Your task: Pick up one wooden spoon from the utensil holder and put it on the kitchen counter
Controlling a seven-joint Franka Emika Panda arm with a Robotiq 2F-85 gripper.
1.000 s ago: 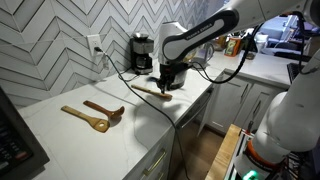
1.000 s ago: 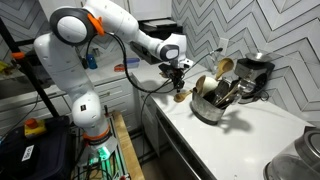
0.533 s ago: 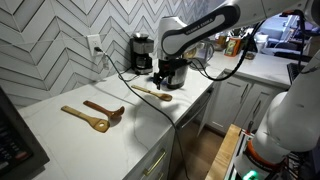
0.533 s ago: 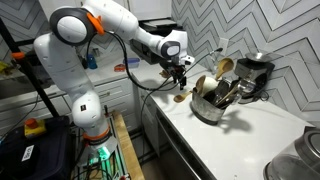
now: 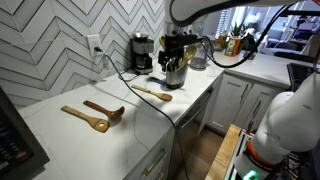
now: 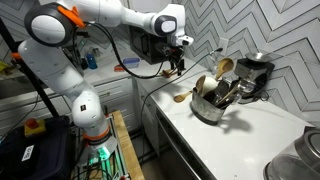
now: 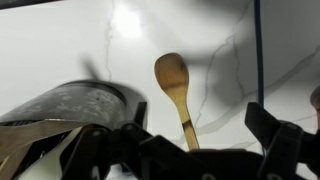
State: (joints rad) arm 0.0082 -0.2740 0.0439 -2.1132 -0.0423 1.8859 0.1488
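The pale wooden spoon (image 5: 152,92) lies flat on the white kitchen counter (image 5: 70,140), a short way from the grey utensil holder (image 5: 176,74). In both exterior views my gripper (image 5: 174,60) hangs open, well above the spoon (image 6: 182,96) and next to the holder (image 6: 208,108), which still has several broad wooden utensils in it. The wrist view looks down on the spoon (image 7: 175,85), bowl away from me, with the counter (image 7: 60,50) around it and the holder's rim (image 7: 70,100) at the left. The gripper (image 7: 200,128) has nothing between its fingers.
Two darker wooden utensils (image 5: 92,115) lie further along the counter. A black coffee maker (image 5: 142,52) stands against the herringbone wall, with cables (image 5: 125,75) trailing over the counter. A blue cable (image 7: 257,50) crosses the wrist view. The counter edge drops to white cabinets (image 5: 230,105).
The gripper has opened and let go of the spoon, which now rests on the counter. The arm has risen well above it.
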